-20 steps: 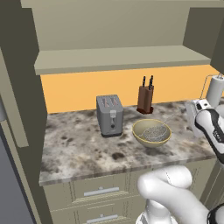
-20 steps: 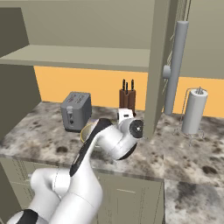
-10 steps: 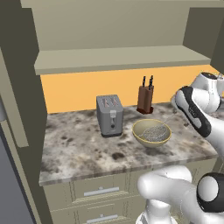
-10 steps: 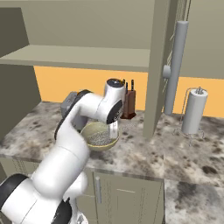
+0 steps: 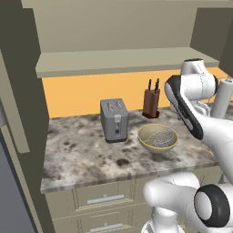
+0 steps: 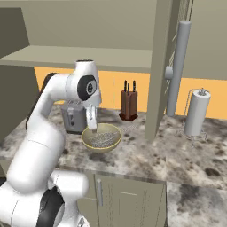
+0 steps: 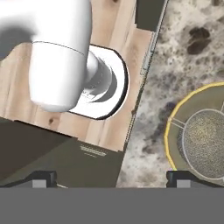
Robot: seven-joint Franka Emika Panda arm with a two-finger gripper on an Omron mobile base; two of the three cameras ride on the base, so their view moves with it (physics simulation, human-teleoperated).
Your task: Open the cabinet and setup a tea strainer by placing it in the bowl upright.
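Tea strainer [image 5: 160, 138] sits inside the bowl [image 5: 146, 144], apparently mesh up, on the counter [image 5: 82, 159] just right of the toaster [image 5: 114, 120]. Gripper [image 7: 109, 177] hangs above the bowl's edge, fingers spread wide, holding nothing.

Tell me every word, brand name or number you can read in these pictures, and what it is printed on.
None: no readable text anywhere.
The toaster, knife block, bowl, paper towel roll and cabinet door all carry no words or numbers.
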